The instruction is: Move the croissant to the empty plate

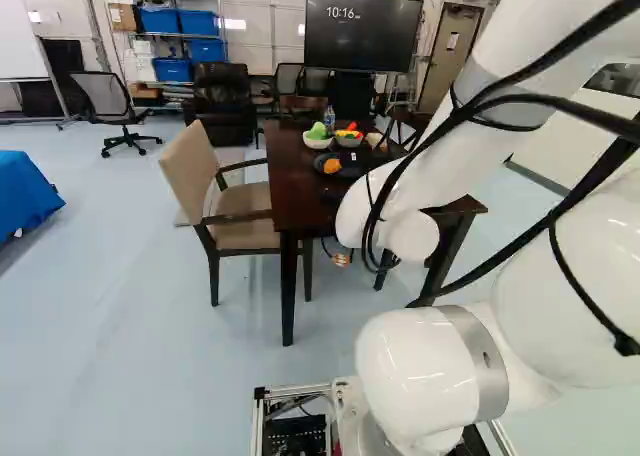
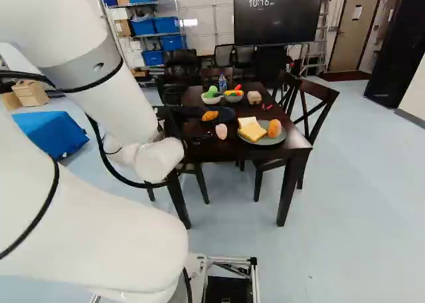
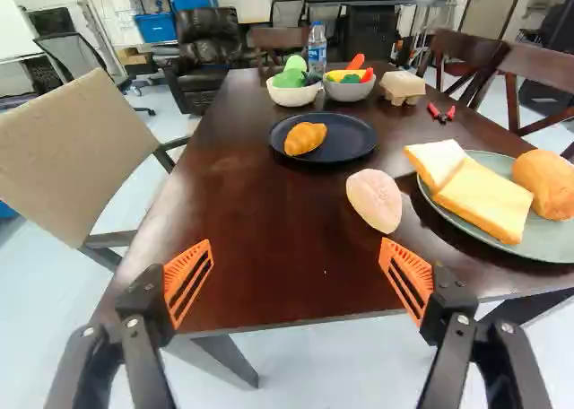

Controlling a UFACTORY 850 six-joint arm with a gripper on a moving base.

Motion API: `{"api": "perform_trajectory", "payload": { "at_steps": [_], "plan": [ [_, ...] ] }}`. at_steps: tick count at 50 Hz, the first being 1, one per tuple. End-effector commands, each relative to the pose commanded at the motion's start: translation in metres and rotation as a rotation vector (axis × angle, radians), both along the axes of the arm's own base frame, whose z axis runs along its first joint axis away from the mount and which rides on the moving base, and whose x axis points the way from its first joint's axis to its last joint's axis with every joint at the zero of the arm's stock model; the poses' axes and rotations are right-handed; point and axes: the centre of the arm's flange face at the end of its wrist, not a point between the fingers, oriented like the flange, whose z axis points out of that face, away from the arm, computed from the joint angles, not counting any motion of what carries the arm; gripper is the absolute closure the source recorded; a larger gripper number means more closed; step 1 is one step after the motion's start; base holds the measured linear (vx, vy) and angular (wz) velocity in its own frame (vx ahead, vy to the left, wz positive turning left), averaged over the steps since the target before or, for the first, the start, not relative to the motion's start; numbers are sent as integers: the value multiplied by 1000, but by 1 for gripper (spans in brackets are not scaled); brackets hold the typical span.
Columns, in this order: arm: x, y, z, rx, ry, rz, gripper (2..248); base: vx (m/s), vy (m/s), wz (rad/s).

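1. The beige chair stands to the left of the dark plate, beside the table.
2. The white bowl is beyond the dark plate, a little to its left, and it has green food inside.
3. The gripper is at the near side of the dark plate and well apart from it. In the wrist view the gripper is released: its two orange pads are standing wide from each other.
4. The croissant lies on the dark plate, left of the middle of it.
5. The bottle stands upright beyond the dark plate, behind the two bowls.
6. The grey bowl is just beyond the dark plate, near the white bowl, with colourful food in it.
7. The pink thing lies on the table, on the near side of the dark plate and somewhat right. What it is, I cannot tell.
8. The beige box is beyond the dark plate, to its right.
9. The red tool lies farther to the right of the dark plate.
10. The green plate is right of the dark plate and nearer; it bears toast and, at the right, a roll.
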Motion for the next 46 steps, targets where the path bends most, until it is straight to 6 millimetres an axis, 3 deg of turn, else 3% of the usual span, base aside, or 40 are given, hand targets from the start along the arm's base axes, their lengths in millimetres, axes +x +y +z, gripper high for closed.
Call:
{"api": "perform_trajectory", "payload": {
  "at_steps": [19,46],
  "plan": [
    [-11,0,-5,-15,-21,4,3,0,0,0],
    [-12,0,-5,-16,-23,5,3,0,0,0]
  ]
}}
